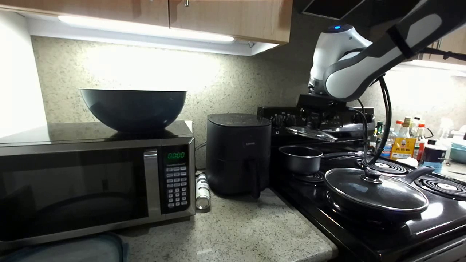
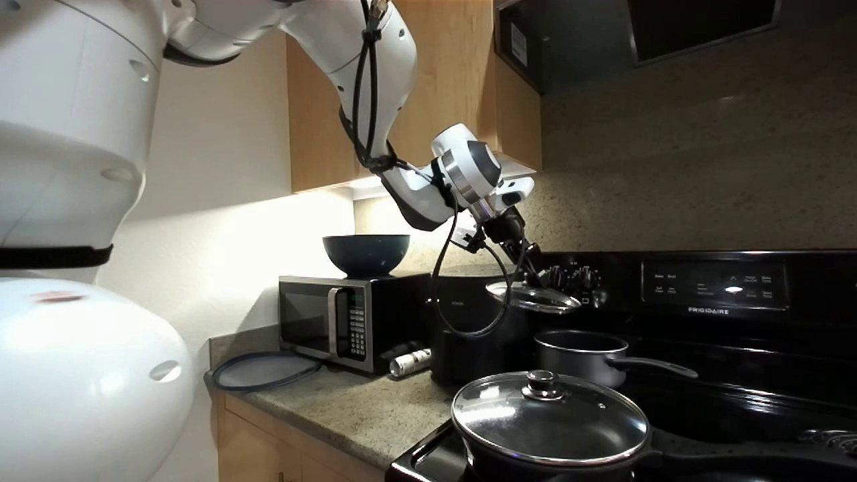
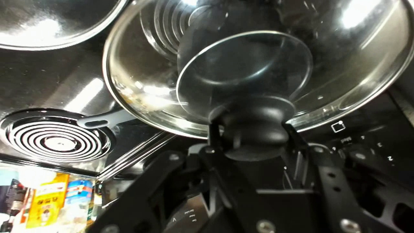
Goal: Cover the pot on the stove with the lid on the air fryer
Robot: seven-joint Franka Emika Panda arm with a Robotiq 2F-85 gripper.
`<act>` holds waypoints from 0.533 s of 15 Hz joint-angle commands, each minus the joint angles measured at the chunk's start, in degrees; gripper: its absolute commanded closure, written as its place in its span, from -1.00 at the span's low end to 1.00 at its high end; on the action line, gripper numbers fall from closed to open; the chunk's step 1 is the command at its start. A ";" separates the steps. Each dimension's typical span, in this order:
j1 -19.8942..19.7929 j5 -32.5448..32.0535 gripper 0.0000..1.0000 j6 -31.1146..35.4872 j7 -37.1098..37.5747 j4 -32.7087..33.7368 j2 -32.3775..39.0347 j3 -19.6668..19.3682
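The lid (image 1: pixel 311 133) is held in the air, tilted, roughly above the pot (image 1: pixel 301 162) but not centred over it. A gap separates lid and pot in both exterior views; the lid (image 2: pixel 535 296) sits left of the pot's middle (image 2: pixel 581 361) in the second and slightly right of it in the first. My gripper (image 3: pixel 250 129) is shut on the lid's dark knob, one finger on each side. The pot is uncovered on a rear burner of the stove (image 1: pixel 316 203). In the wrist view the pot shows through the lid's glass (image 3: pixel 343 71). The air fryer (image 1: pixel 236 156) stands beside the stove with nothing on top.
A wide lidded black pan (image 1: pixel 375 193) is on the front burner. The stove's back panel (image 2: pixel 710 288) rises behind the pot. A microwave (image 1: pixel 80 182) bears a dark bowl (image 1: pixel 134 109). A can (image 1: pixel 202 193) lies by the air fryer. Bottles (image 1: pixel 404 138) stand beyond the stove.
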 commanded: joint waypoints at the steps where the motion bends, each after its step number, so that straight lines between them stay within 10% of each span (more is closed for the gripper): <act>1: -1.29 -2.54 0.54 1.12 4.56 1.99 1.52 1.50; 2: -1.72 -1.27 0.54 0.09 2.39 0.49 0.69 1.70; 3: -1.71 -1.26 0.04 0.06 2.39 0.60 1.03 1.82; 7: -1.84 -1.23 0.04 0.04 2.38 0.56 1.50 1.91; 8: -1.50 -2.45 0.54 -0.50 4.78 1.77 2.56 1.53</act>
